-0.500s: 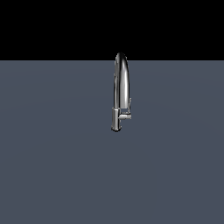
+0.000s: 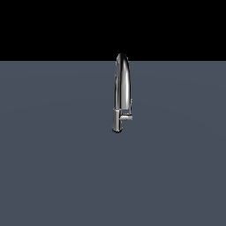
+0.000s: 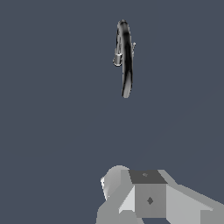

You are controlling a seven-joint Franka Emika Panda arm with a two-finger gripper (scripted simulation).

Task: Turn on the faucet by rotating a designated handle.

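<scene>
Faucet [image 2: 122, 84]: upright on desk [image 2: 53, 167], well apart from tool, ahead of it.
Handle [image 2: 126, 118]: short stub off lower body.
Handling: likely rigid, slick chrome; best pushed near stub's tip.
Tool [image 3: 146, 197]: partly visible in wrist view; open or closed, cannot tell.

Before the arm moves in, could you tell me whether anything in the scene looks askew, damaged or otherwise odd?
Nothing stands out. The faucet stands upright on the grey surface, its handle sticking out sideways from the lower body toward the exterior view's right. The gripper shows only in the wrist view, apart from the faucet.
</scene>
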